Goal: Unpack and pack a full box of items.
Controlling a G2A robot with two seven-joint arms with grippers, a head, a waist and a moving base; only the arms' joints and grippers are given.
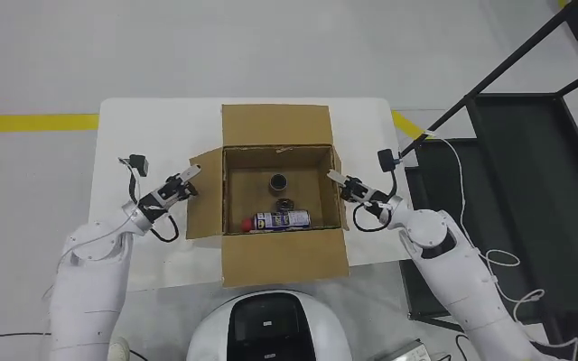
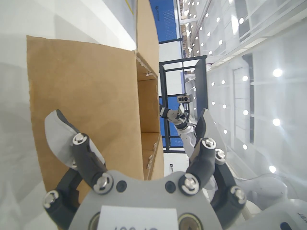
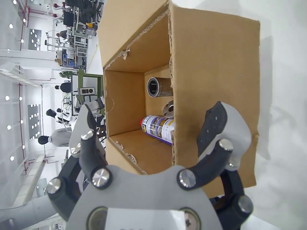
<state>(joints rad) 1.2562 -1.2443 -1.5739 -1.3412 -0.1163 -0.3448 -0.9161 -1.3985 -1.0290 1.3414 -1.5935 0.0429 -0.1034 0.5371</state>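
Note:
An open cardboard box (image 1: pixel 275 262) stands mid-table with its flaps spread. Inside lie a spray can (image 1: pixel 281 219) with a red cap, a dark metal cylinder (image 1: pixel 279 183) and a smaller metal part (image 1: pixel 285 204). My left gripper (image 1: pixel 187 183) is open just outside the box's left flap (image 2: pixel 81 92), holding nothing. My right gripper (image 1: pixel 340 183) is open at the box's right wall (image 3: pixel 211 72), also with nothing in it. From the right wrist, the spray can (image 3: pixel 158 126), the cylinder (image 3: pixel 157 87) and the small part (image 3: pixel 168 108) show past the wall's edge.
The white table (image 1: pixel 144 135) has bare room left of the box. A black metal rack (image 1: pixel 506 171) stands close by the table's right edge. Loose white cables (image 1: pixel 506 271) hang near the right arm.

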